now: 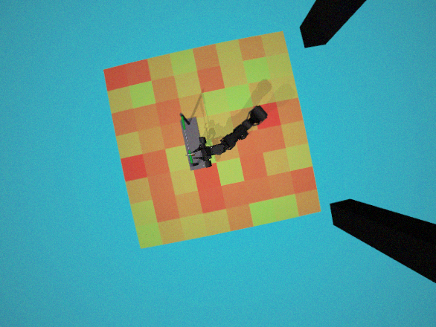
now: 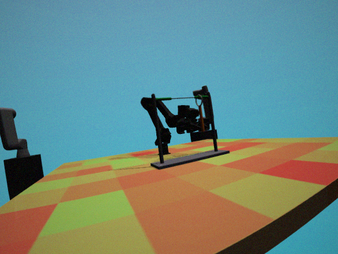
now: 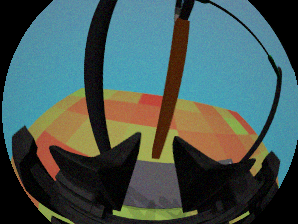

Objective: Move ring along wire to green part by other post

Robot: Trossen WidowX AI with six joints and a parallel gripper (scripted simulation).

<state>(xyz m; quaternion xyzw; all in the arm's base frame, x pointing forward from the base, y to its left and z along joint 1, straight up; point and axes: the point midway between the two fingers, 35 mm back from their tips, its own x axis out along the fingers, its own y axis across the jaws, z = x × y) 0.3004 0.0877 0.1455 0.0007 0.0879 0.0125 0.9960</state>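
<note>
The ring (image 1: 187, 154) (image 2: 196, 101) hangs on a green part (image 1: 191, 159) (image 2: 205, 96) of the wire, next to one post (image 1: 194, 163) (image 2: 213, 131) (image 3: 94, 75). The wire passes through the ring, and the orange handle (image 2: 201, 118) (image 3: 172, 80) hangs below it, nearly upright with a slight tilt.

The fingers of the gripper (image 1: 193, 154) (image 2: 202, 125) (image 3: 157, 137) are partly open, with a clear gap between their tips, and they hold nothing. In the wrist view the bottom end of the handle shows in that gap, with counter and plate visible on both sides of it, so neither finger appears to grip it.

The thin grey part (image 1: 187, 139) (image 2: 183, 97) of the wire runs on from the ring's side to another green part (image 1: 183, 123) (image 2: 164, 99) (image 3: 272, 61) at the far post (image 1: 185, 120) (image 2: 157, 130) (image 3: 279, 95). Both posts stand on a long grey plate (image 1: 191, 130) (image 2: 190, 160) (image 3: 155, 180), which lies on a counter (image 1: 223, 208) (image 2: 173, 202) (image 3: 120, 117) of red, orange, yellow and green squares.

The black arm (image 1: 232, 140) (image 2: 165, 111) reaches in low, its gripper below the level of the wire. Whether any of it touches the near post is too dark to tell.
</note>
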